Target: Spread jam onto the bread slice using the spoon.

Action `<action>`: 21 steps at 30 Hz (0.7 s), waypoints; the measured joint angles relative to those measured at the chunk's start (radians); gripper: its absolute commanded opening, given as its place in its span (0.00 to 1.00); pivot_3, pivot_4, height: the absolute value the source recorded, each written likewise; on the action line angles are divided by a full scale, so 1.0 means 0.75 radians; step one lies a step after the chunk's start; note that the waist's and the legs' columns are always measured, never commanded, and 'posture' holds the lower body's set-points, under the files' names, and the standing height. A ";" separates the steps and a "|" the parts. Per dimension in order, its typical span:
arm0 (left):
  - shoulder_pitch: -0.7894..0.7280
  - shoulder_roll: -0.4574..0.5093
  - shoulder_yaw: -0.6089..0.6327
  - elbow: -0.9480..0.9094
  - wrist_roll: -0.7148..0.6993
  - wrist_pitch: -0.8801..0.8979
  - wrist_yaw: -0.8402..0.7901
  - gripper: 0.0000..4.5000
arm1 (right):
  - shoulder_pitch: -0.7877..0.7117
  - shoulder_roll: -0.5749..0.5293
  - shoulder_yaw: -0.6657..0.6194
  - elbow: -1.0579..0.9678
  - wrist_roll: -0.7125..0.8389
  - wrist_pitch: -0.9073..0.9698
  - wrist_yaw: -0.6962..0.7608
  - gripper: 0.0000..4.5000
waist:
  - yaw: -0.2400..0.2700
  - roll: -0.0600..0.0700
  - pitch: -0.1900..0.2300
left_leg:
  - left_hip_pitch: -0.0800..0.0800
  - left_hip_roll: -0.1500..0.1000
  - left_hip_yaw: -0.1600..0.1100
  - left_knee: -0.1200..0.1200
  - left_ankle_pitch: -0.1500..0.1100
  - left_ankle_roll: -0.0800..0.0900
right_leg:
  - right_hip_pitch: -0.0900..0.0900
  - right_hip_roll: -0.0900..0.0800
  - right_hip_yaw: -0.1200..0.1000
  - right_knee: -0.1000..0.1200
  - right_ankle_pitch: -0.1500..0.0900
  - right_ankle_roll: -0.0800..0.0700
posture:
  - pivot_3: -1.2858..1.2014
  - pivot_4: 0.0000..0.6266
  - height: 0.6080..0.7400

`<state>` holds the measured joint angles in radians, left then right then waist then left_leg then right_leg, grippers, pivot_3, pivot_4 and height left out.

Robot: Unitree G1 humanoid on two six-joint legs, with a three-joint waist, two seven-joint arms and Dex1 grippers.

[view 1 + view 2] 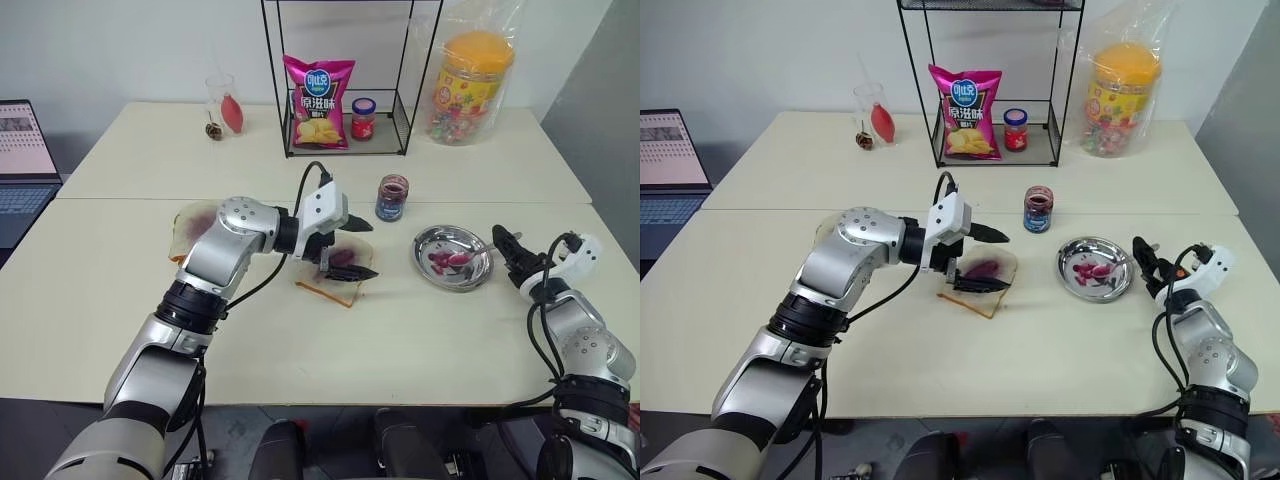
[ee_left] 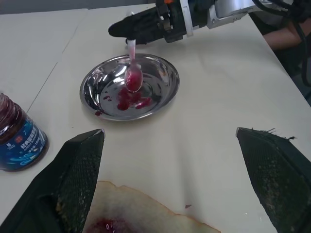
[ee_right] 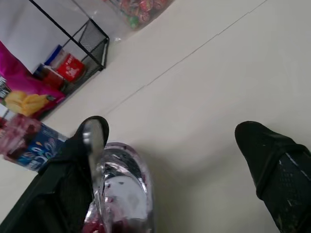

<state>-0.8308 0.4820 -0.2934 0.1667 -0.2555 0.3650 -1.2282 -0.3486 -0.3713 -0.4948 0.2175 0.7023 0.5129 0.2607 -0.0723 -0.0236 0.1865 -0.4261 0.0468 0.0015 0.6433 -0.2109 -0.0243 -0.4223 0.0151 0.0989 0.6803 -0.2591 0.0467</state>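
Right pincer (image 1: pixel 508 245) spread, spoon (image 2: pixel 132 73) seemingly touching

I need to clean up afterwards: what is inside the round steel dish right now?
Inside the steel dish lie red jam blobs and smears, plus the spoon, bowl down in the dish, handle resting over the rim toward the open right gripper. Whatever lies beneath the spoon's bowl is covered.

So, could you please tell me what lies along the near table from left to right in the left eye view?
White bread slice smeared purple → left gripper over another jam-smeared bread slice → small blue-labelled glass jar of dark jam → round steel dish holding the small silver spoon → right gripper.
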 measured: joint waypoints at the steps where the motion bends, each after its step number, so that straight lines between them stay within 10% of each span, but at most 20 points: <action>1: 0.000 0.001 0.001 0.000 0.000 0.000 0.000 1.00 | 0.000 -0.005 0.007 0.003 -0.015 -0.008 0.001 0.99 | 0.000 0.000 0.000 | 0.000 0.000 0.000 0.000 0.000 0.000 | 0.000 0.000 0.000 0.000 0.000 0.000 | 0.52 0.24 1.00; 21: 0.003 0.018 0.025 -0.004 -0.002 0.004 0.025 1.00 | -0.048 -0.029 0.049 0.087 -0.230 -0.228 -0.006 0.99 | 0.000 0.000 0.000 | 0.000 0.000 0.000 0.001 0.000 0.000 | 0.001 0.000 0.000 0.000 0.000 0.000 | 0.52 0.24 1.00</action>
<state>-0.8282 0.4957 -0.2748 0.1636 -0.2572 0.3683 -1.2096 -0.3843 -0.3929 -0.4580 0.2830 0.5299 0.3417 0.2565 -0.0724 -0.0236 0.1865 -0.4258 0.0468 0.0015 0.6438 -0.2109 -0.0243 -0.4218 0.0151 0.0990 0.6804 -0.2589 0.0468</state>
